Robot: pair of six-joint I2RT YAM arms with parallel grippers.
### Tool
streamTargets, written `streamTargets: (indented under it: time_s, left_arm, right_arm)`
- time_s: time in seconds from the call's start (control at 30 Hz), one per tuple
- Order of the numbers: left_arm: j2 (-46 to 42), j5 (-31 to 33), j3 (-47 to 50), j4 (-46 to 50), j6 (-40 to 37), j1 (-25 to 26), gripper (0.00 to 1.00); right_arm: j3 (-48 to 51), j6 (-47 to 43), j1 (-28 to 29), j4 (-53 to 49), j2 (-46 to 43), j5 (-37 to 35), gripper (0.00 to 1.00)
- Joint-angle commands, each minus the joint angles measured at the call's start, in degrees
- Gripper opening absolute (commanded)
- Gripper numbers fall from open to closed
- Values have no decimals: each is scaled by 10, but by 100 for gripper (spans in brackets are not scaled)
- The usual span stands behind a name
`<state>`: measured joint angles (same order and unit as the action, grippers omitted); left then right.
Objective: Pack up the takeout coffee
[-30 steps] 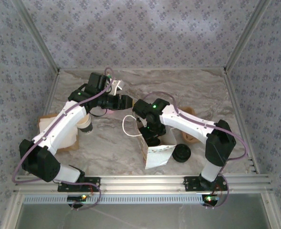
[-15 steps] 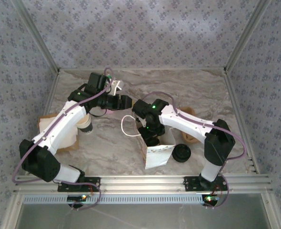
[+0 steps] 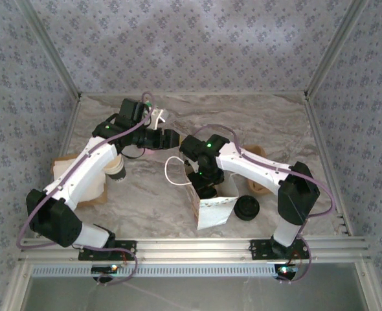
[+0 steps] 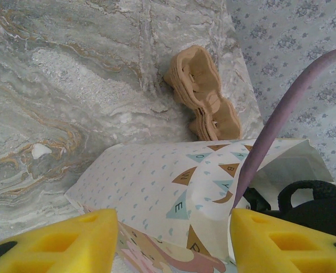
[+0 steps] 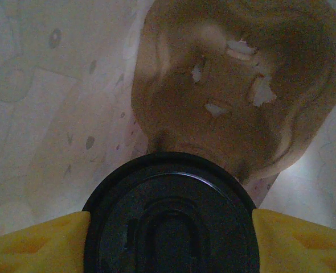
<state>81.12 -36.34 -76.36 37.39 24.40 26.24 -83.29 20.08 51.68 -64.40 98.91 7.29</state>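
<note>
My left arm (image 3: 87, 162) rises from its base at seven o'clock and stretches toward eleven. The wrist is bent so that the left pincer (image 3: 168, 137) points toward three o'clock. Its yellow fingers (image 4: 60, 239) stand apart, gripping nothing. My right arm (image 3: 256, 165) runs from its base at five o'clock, elbow at four, in toward the middle, where the wrist tips downward. The right pincer (image 5: 168, 236) has its fingers (image 5: 31, 242) pressed against either side of the takeout coffee (image 5: 171, 193), at the lid.

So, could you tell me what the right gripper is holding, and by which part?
The right gripper holds the takeout coffee by its black lid, at opposite sides of the rim, inside the paper bag.
</note>
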Motion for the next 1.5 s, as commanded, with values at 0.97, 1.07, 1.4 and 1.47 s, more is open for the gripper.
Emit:
streamTargets:
  time_s: [0.97, 1.07, 1.4, 1.47]
  left_arm:
    - [4, 4, -9, 7, -16, -5, 54]
    - [4, 4, -9, 7, -15, -5, 54]
    - [3, 5, -9, 6, -15, -5, 54]
    - [4, 5, -9, 6, -15, -5, 54]
  right_arm:
    - [66, 0, 4, 37, -5, -2, 71]
    - [66, 0, 5, 38, -5, -1, 71]
    - [66, 1, 9, 38, -12, -9, 71]
    - [66, 2, 9, 39, -12, -10, 71]
